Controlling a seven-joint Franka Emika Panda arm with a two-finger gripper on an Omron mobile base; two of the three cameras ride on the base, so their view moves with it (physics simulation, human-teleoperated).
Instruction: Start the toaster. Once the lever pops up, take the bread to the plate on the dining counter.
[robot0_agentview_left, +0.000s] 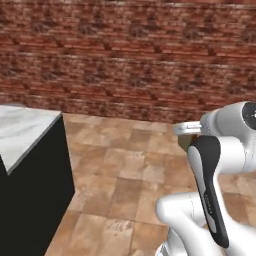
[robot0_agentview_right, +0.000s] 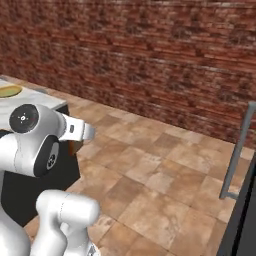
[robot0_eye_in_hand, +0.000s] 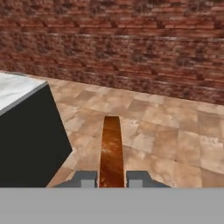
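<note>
My gripper (robot0_eye_in_hand: 111, 177) is shut on the bread (robot0_eye_in_hand: 111, 148), a brown slice seen edge-on, sticking out from between the two dark finger tips. A small brown bit of the bread (robot0_agentview_left: 184, 143) peeks out below my white hand in the left base view. The dining counter (robot0_agentview_left: 22, 130), a white-grey marble slab on a black base, stands to the left with its corner toward me. The corner of the dining counter (robot0_eye_in_hand: 15, 89) lies left of and beyond the bread. The plate (robot0_agentview_right: 8, 91), yellow-orange rimmed, lies on the dining counter (robot0_agentview_right: 35, 102) at the far left edge. The toaster is out of view.
A red brick wall (robot0_agentview_left: 130, 55) closes off the back. Brown tiled floor (robot0_eye_in_hand: 166, 135) stretches between me and the wall, right of the counter. At the right stands a grey upright bar (robot0_agentview_right: 239, 150) beside a dark panel (robot0_agentview_right: 245, 220).
</note>
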